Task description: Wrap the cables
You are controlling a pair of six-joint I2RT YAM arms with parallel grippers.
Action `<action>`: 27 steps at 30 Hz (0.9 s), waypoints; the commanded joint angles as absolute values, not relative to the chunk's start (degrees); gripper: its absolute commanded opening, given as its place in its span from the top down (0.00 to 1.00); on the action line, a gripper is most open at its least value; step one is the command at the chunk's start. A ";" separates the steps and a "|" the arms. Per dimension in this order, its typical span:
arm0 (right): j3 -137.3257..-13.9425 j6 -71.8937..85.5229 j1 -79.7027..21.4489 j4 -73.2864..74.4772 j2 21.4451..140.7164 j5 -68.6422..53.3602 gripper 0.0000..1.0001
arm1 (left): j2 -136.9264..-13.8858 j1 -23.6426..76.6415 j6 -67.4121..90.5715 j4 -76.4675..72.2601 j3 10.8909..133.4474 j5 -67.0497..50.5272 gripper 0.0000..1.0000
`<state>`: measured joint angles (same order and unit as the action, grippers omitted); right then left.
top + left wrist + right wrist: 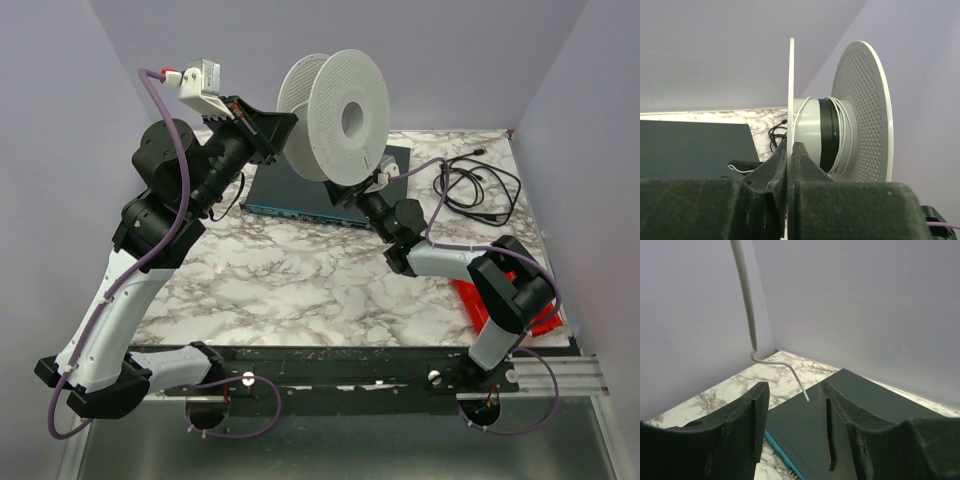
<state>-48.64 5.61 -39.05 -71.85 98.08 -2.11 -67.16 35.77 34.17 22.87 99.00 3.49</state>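
A white spool (335, 110) with perforated flanges is held up above the back of the table. My left gripper (268, 128) is shut on the thin edge of its near flange (790, 90), jaws (790, 150) pressed on both sides. The thin white wire (844, 132) is wound a few turns round the hub. In the right wrist view the wire (746, 295) hangs down, bends, and its free end lies between my fingers, touching neither. My right gripper (378, 180) sits just under the spool, open (792, 407) and empty.
A flat dark box with a teal edge (300, 192) lies under the spool, also in the right wrist view (855, 405). Thicker black cords (480, 185) lie coiled at the back right. A red object (475, 300) sits by the right arm. Walls close the back and sides.
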 commanded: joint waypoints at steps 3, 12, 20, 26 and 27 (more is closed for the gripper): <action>-50.69 3.86 -39.73 -74.31 99.62 2.71 0.50 | -66.53 36.02 34.63 18.65 102.13 4.83 1.00; -50.45 5.03 -40.61 -78.33 101.06 6.58 0.63 | -66.71 36.12 34.80 18.54 102.57 5.05 1.00; -50.67 5.46 -41.68 -81.29 102.43 9.04 0.68 | -67.03 36.08 34.80 18.98 103.13 5.02 1.00; -51.62 5.41 -41.78 -82.21 103.34 10.28 0.68 | -67.21 36.04 34.87 19.08 103.62 5.01 1.00; -51.89 5.66 -41.83 -82.37 103.46 10.45 0.68 | -67.23 36.09 34.96 19.07 103.62 5.06 1.00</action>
<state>-49.67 5.58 -41.32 -78.50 102.00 7.84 -68.01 35.77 34.11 22.94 100.82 3.99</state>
